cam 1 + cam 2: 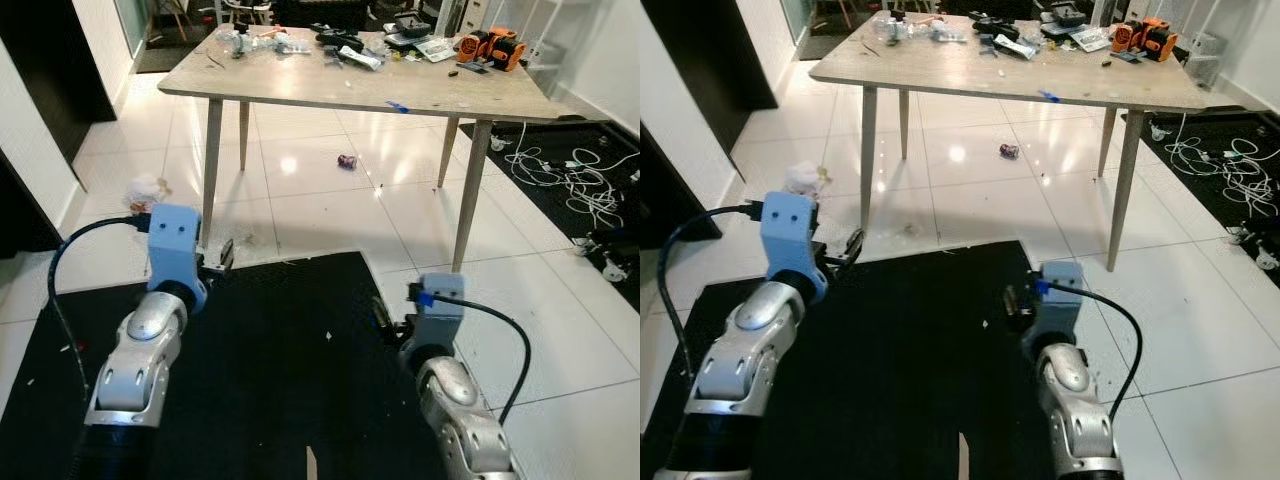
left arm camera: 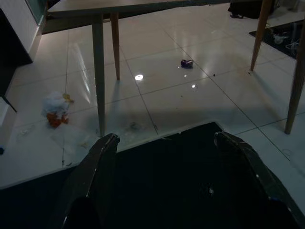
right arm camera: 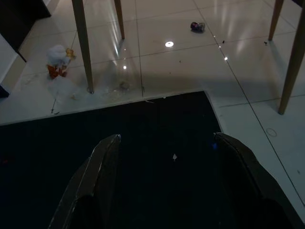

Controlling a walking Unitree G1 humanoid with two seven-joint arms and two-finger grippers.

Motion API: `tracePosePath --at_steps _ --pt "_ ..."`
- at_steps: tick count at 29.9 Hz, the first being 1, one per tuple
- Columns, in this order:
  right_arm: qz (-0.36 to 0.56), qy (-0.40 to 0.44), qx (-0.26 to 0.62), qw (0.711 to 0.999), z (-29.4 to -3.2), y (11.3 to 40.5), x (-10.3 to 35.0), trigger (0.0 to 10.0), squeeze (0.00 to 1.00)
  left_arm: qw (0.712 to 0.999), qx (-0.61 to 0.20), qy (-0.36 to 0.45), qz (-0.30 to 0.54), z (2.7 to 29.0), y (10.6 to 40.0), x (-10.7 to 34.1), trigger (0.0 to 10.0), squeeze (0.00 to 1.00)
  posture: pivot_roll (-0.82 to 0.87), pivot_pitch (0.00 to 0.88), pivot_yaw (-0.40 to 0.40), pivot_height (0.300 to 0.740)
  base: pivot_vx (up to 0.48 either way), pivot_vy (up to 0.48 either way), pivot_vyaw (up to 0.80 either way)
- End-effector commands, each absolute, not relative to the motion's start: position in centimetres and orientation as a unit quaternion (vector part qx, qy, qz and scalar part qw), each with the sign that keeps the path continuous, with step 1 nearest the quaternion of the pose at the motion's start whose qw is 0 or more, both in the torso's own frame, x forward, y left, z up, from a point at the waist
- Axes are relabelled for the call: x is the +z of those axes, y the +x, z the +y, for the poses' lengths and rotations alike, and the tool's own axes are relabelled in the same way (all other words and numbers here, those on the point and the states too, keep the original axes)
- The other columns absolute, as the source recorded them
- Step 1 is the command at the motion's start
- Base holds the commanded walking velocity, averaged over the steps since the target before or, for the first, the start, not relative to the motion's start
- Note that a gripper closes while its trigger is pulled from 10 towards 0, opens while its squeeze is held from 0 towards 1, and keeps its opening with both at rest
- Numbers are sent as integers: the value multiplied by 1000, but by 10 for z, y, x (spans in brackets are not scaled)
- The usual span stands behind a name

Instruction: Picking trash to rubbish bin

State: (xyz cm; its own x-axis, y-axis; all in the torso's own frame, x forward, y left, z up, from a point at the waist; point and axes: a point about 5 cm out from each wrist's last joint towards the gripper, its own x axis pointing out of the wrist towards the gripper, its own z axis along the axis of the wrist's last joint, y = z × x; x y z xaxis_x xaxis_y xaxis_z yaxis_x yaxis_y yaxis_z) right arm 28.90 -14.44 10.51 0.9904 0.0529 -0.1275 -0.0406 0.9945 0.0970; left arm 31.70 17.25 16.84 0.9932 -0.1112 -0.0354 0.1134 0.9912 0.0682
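A crumpled white and orange piece of trash (image 1: 147,190) lies on the white tiles, left of the near left table leg (image 1: 210,160). A small purple can (image 1: 346,161) sits on the floor under the table. A clear scrap (image 2: 135,126) lies by that table leg, at the edge of the mat. My left gripper (image 2: 167,143) hovers over the black mat, open and holding nothing, pointing toward the table leg. My right gripper (image 3: 167,140) is also open and holding nothing, low over the mat's right side.
A wooden table (image 1: 300,88) cluttered with tools and wrappers stands ahead on slim legs. A black mat (image 1: 280,350) covers the floor under my arms. Tangled white cables (image 1: 575,180) lie at the right. A dark doorway (image 1: 40,60) and white wall are at the left.
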Motion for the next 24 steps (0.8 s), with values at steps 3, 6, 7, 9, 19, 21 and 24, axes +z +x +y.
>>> tracePosePath --at_steps 3,6,7,9,19,21,24 --pt "71 43 17 996 -149 286 100 10000 0 997 -63 36 23 172 316 164 10000 0 2 115 48 740 472 0 0" --pt "71 43 18 996 -149 286 100 10000 0 997 -64 37 23 172 315 164 10000 0 3 115 48 740 472 0 0" --pt "71 42 18 996 -148 286 100 10000 0 997 -64 37 23 172 315 164 10000 0 3 115 48 740 469 0 0" --pt "70 42 18 996 -148 286 100 10000 0 997 -64 37 23 172 315 164 10000 0 3 115 48 740 472 0 0" --pt "72 42 20 996 -148 284 99 10000 0 997 -66 38 25 173 314 163 10000 0 2 121 50 740 469 0 0" --pt "71 42 19 996 -148 284 99 10000 0 997 -66 39 26 173 314 162 10000 0 2 121 50 740 471 0 0" --pt "70 42 19 996 -149 284 99 10000 0 997 -65 39 26 173 314 162 10000 0 2 121 50 740 469 0 0"
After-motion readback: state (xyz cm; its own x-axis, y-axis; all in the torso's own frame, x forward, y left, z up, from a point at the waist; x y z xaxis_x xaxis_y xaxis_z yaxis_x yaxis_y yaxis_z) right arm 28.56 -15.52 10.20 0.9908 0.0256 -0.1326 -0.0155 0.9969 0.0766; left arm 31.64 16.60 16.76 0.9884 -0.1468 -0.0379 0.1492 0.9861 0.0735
